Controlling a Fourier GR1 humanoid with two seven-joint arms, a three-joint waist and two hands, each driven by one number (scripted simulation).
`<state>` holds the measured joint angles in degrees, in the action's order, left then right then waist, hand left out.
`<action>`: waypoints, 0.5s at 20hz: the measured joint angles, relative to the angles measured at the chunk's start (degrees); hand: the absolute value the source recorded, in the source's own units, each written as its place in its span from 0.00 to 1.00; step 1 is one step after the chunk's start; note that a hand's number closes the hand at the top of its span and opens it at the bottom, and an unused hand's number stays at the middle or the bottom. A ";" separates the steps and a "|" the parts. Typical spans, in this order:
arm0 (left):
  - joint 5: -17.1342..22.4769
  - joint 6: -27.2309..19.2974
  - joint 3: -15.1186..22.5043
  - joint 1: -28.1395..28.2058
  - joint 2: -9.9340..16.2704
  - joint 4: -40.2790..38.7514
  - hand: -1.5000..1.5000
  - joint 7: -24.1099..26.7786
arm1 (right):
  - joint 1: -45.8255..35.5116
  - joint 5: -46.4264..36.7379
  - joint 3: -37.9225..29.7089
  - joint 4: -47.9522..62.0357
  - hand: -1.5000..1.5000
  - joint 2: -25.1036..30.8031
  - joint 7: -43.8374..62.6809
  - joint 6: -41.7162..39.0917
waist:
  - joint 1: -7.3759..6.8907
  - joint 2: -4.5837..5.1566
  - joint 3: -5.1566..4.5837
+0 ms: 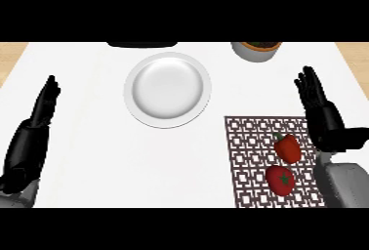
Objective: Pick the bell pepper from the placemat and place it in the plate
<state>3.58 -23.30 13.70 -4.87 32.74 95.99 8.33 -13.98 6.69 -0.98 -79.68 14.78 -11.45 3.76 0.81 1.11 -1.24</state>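
A red bell pepper [287,148] with a green stem lies on the patterned brown placemat [249,161] at the lower right. A second red fruit, a tomato-like one [279,179], lies just below it on the same mat. The white plate [168,90] sits at the upper middle of the white counter with nothing on it. My right hand [317,100] stands open at the right, fingers pointing up, just above and right of the pepper, not touching it. My left hand [42,108] rests open at the far left edge, fingers up.
A grey bowl [256,50] with dark contents stands at the back right of the plate. A dark object [142,44] shows at the counter's far edge. Wooden floor [13,53] shows beyond the counter's left and right sides.
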 measured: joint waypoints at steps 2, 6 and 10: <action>1.49 1.03 -0.21 0.19 -0.73 -0.75 0.50 -0.91 | -0.72 1.78 0.46 1.16 1.00 1.61 -0.51 -5.09 | -0.45 -0.32 0.51; 5.58 2.74 0.03 0.38 -3.04 -3.51 0.50 -4.80 | -3.79 7.38 4.10 2.02 1.00 5.07 -1.18 -21.03 | -1.85 0.21 1.09; 9.44 4.59 0.62 1.01 -5.16 -6.07 0.50 -8.78 | -5.86 2.72 2.60 3.50 0.00 12.09 -10.26 -24.99 | -1.58 0.23 1.11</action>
<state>13.01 -18.71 14.32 -3.86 27.59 89.92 -0.44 -19.83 9.41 1.63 -76.18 26.87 -21.71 -21.22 -0.77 1.35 -0.13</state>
